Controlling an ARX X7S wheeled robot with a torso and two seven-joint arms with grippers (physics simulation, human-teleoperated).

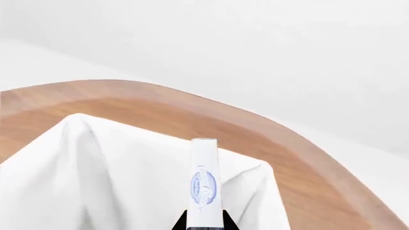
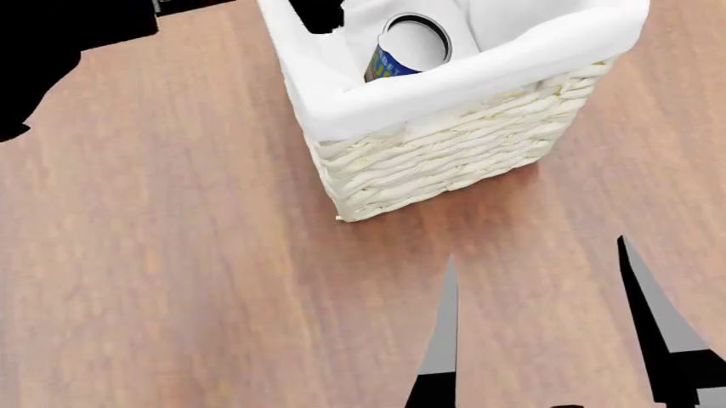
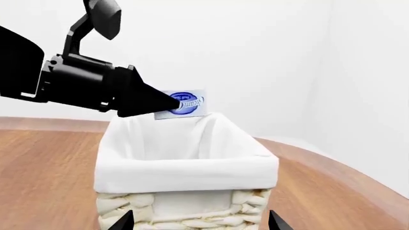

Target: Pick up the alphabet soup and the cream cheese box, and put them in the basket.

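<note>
My left gripper (image 3: 176, 103) crowds the basket (image 2: 454, 153) mouth; alphabet soup (image 2: 406, 47) fills 1 corner inside; surrounding table (image 2: 170, 255) lies open.

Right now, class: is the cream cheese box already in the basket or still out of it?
Still out: the left gripper holds the cream cheese box above the basket, over its open top.

The cream cheese box (image 3: 184, 104) bears a blue oval logo, its lettering unreadable.
</note>
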